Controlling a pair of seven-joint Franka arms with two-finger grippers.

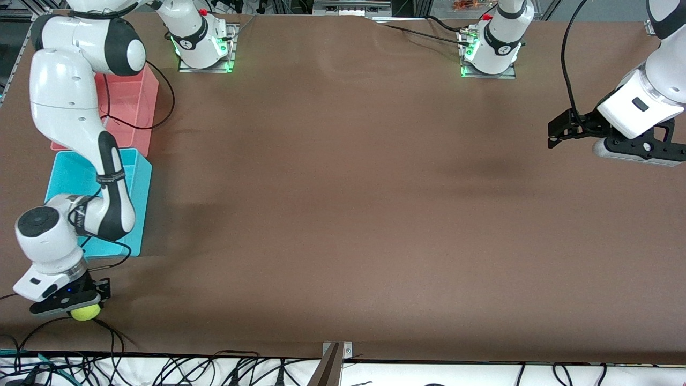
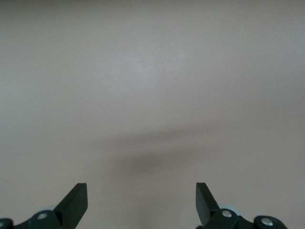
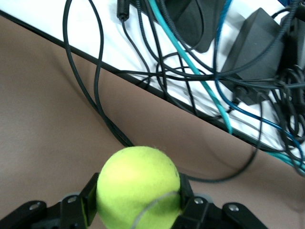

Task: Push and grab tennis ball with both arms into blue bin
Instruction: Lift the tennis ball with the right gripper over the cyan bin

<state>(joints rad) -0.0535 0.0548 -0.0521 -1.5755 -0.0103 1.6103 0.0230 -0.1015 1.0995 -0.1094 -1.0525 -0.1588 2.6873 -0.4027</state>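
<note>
Near the front camera, below the blue bin (image 1: 136,177), my right gripper (image 1: 80,305) pinches the tennis ball (image 1: 86,312) for lifting binward; my left gripper (image 1: 557,134) waits spread.

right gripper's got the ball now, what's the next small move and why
Probably lift straight up. The right gripper is shut on the tennis ball near the table's front edge, and the blue bin sits farther from the front camera, so the ball must clear its wall first. The left gripper waits open at its own end.
</note>
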